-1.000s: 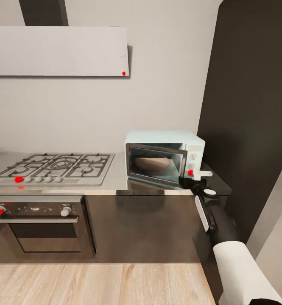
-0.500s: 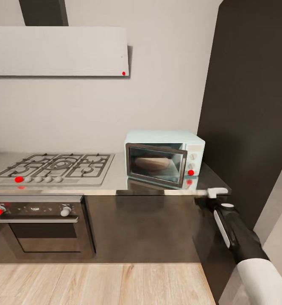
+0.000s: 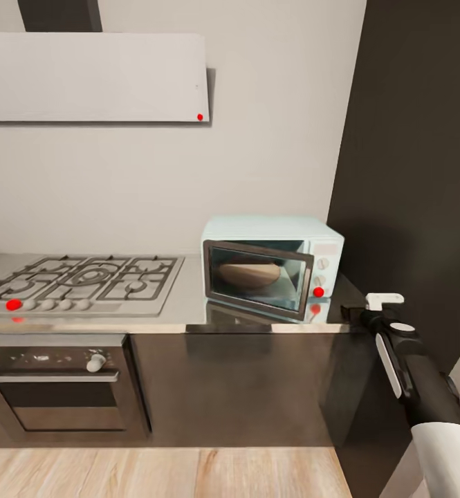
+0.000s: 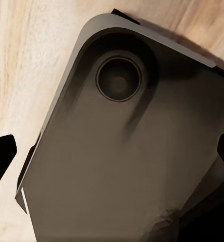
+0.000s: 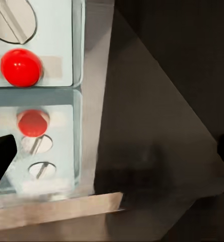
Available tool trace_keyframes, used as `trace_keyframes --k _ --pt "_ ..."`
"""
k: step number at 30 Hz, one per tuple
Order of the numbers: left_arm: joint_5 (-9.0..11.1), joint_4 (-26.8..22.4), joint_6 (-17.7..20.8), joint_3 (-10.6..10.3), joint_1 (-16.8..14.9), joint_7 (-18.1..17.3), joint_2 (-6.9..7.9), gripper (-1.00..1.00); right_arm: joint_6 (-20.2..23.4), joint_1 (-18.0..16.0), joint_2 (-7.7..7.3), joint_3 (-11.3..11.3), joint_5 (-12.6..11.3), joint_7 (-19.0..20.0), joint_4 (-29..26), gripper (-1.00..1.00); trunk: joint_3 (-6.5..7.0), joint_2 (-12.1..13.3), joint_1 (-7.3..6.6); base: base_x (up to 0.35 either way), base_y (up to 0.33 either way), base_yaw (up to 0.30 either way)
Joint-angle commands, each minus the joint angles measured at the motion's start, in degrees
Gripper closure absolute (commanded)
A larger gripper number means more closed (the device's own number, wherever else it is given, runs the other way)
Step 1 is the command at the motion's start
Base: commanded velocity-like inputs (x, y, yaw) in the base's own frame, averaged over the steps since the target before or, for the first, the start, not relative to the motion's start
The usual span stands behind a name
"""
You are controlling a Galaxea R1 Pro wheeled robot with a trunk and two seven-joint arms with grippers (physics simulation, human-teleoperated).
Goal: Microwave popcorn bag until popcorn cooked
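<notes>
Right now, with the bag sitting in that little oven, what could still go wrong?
The microwave door looks slightly ajar, so heating might not start or hold. The right gripper hangs beside the counter's end, away from the red button, so another press means reaching again, and it could nudge the small microwave sideways. The popcorn bag shows only dimly through the glass.

Microwave: one microwave (image 3: 271,266) is sitting at centre right of the head view.
Popcorn bag: one popcorn bag (image 3: 249,274) is showing behind its glass.
Microwave knobs: two pale knobs (image 3: 322,263).
Red buttons: one red button (image 3: 318,292) is glowing on the microwave.
Hobs: one hob (image 3: 84,277).
Ovens: one oven (image 3: 57,384), lower left.
Arms: one right arm (image 3: 416,373), lower right.
</notes>
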Motion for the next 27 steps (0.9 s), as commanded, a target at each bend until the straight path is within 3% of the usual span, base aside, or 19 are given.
trace_keyframes --k 1,7,11,16,23,27 --pt "0.17 -0.04 -0.05 0.01 -0.01 0.02 0.01 -1.00 0.26 -0.03 0.09 -0.03 0.36 0.28 -0.08 -1.00 -0.06 -0.03 0.03 0.322 0.000 0.000" --pt "0.17 -0.04 -0.05 0.01 -0.01 0.09 0.07 -1.00 0.30 -0.03 0.19 0.09 0.35 1.47 -0.09 -1.00 -0.06 -0.03 0.03 0.323 0.000 0.000" --pt "0.17 -0.04 -0.10 0.01 -0.01 0.11 0.05 -1.00 0.29 -0.03 0.26 0.10 0.40 6.88 -0.21 -1.00 -0.06 -0.03 0.03 0.289 0.000 0.000" --pt "0.17 -0.04 -0.14 0.01 -0.01 0.11 0.07 -1.00 0.02 -0.03 0.41 0.16 0.39 9.22 -0.42 -1.00 -0.06 -0.03 0.03 0.048 0.000 0.000" --pt "0.17 -0.04 -0.15 0.01 -0.01 0.11 0.07 -1.00 -3.97 -0.03 1.98 0.16 0.36 13.21 -1.07 -1.00 -0.06 -0.03 0.03 0.001 0.000 0.000" --pt "0.17 -0.04 -0.18 0.01 -0.01 0.08 0.00 -1.00 -4.55 -0.03 3.01 0.15 0.53 13.60 -1.14 -1.00 -0.06 -0.03 0.03 0.031 0.004 0.000"
